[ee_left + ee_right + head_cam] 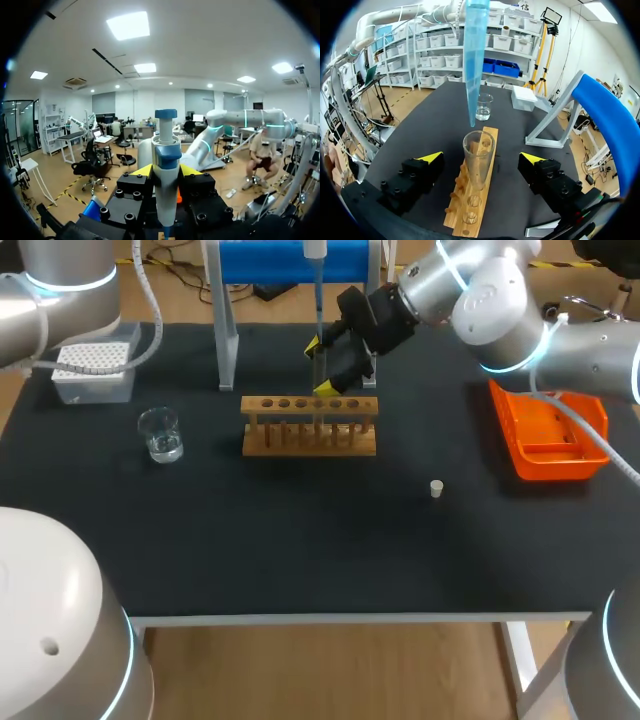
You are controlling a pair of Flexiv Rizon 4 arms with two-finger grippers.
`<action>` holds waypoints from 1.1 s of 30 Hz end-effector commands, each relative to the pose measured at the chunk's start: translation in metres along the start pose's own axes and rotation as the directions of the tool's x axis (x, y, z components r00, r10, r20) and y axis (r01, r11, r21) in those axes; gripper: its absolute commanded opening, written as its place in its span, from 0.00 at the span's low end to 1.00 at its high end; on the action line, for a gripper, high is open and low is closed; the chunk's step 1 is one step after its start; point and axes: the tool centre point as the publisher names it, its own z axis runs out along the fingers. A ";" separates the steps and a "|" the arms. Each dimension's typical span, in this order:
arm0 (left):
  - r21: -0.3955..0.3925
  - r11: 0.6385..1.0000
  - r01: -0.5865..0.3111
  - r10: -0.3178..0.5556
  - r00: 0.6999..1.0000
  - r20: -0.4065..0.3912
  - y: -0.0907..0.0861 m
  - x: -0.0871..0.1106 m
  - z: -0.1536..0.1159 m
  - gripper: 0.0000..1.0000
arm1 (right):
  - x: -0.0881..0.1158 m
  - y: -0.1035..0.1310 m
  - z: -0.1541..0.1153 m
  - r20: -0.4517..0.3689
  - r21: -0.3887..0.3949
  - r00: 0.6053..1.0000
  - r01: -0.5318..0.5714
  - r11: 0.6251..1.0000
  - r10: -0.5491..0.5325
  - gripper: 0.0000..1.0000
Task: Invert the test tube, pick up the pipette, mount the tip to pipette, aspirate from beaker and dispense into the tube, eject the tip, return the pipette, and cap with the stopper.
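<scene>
With the left gripper (165,172) pinching the tipped pipette (165,160) over the test tube (478,155) and the right gripper (481,159) spread, dispensing onward seemingly remains.

The black table covering (300,550) presented a matt, cloth-like surface. The pale wooden test tube rack (482,200) was bare and matt. The clear upright test tube (478,160) and the small clear beaker (160,434) were smooth and glossy, probably glass. The translucent blue pipette tip (474,55) and the white and blue pipette (165,160) were smooth plastic. The orange tray (550,462) was moulded plastic with a slight sheen.
</scene>
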 end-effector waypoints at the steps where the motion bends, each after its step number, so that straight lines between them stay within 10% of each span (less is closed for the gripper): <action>1: -0.002 1.000 0.001 -0.001 1.000 -0.004 -0.001 -0.001 -0.001 0.00 | -0.001 0.000 -0.001 -0.005 0.002 1.000 0.000 1.000 0.000 1.00; 33: 0.007 1.000 0.030 -0.030 0.999 -0.019 0.011 -0.007 0.005 0.00 | -0.001 0.000 -0.001 -0.005 0.002 1.000 0.000 1.000 0.000 1.00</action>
